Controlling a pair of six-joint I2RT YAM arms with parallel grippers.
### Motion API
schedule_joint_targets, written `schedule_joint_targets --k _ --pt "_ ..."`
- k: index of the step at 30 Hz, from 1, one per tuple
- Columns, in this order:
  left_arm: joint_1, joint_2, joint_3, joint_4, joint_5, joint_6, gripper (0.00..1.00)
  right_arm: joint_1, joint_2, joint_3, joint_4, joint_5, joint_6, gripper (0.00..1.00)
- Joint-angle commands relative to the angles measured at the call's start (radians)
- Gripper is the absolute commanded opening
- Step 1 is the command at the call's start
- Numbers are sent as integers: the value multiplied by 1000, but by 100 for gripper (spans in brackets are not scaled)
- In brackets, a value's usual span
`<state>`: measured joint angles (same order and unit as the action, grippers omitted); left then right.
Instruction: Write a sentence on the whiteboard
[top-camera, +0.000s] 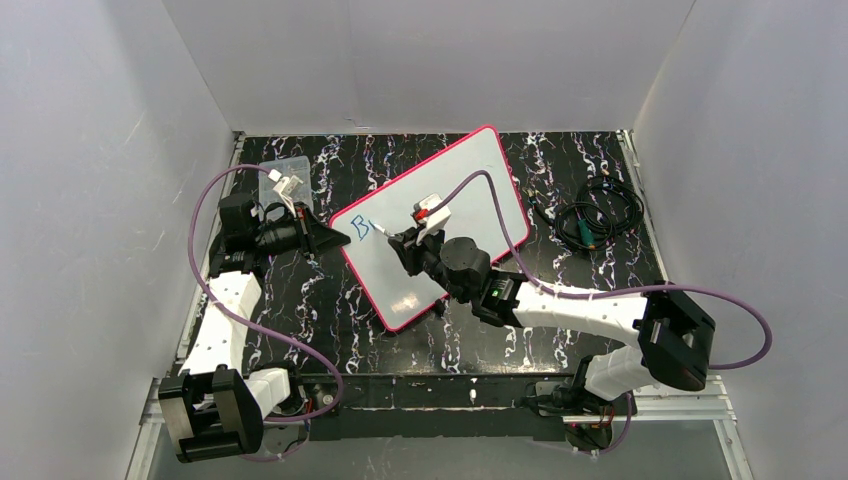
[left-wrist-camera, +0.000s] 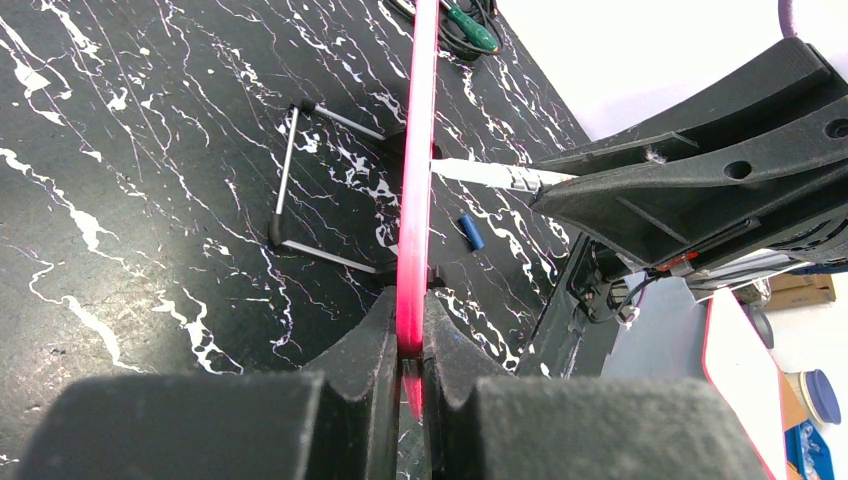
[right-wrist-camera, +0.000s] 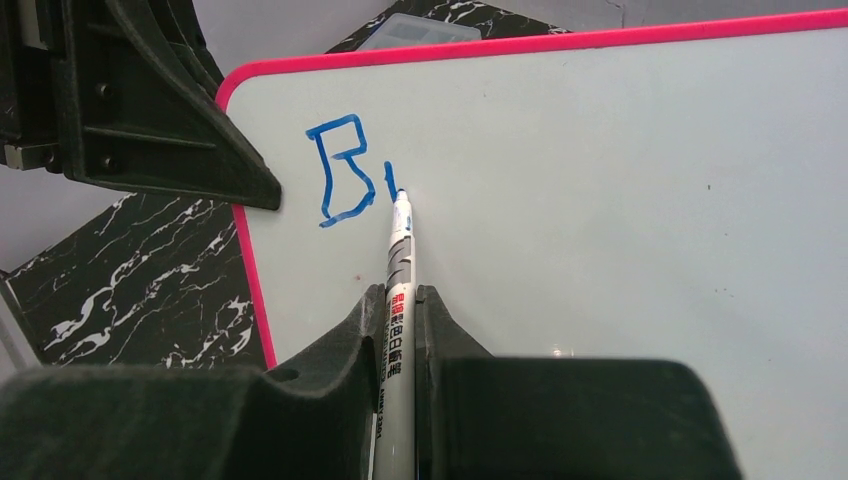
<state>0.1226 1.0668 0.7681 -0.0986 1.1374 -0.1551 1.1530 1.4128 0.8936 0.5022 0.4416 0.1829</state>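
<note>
The whiteboard (top-camera: 470, 190), white with a pink-red rim, stands tilted at the table's middle. My left gripper (top-camera: 335, 238) is shut on its left rim (left-wrist-camera: 418, 150), which runs edge-on between the jaws of the left gripper (left-wrist-camera: 408, 345). My right gripper (right-wrist-camera: 399, 300) is shut on a silver marker (right-wrist-camera: 400, 265). The marker's blue tip touches the board just right of the writing. Of the sentence (right-wrist-camera: 340, 185) only a blue "B" and one short stroke show, near the board's upper left corner. In the top view the right gripper (top-camera: 405, 240) sits over the board's left part.
A clear plastic box (top-camera: 285, 178) lies at the back left. A coil of black cables (top-camera: 598, 215) lies at the right. A wire stand (left-wrist-camera: 290, 200) lies on the black marbled table behind the board, and a small blue cap in front of it. White walls enclose the table.
</note>
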Motion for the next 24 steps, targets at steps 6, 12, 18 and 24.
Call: schedule_joint_targets --k 6,12,18,24 --pt "1 -28 28 -7 21 48 0 -7 25 40 54 67 -19 1" --pt "2 -28 28 -7 21 48 0 -7 16 31 47 88 -13 1" --pt "0 -28 28 -7 21 48 0 -7 -7 9 65 65 -17 1" --pt "1 -28 29 -7 21 48 0 -7 -42 -13 91 63 -20 1"
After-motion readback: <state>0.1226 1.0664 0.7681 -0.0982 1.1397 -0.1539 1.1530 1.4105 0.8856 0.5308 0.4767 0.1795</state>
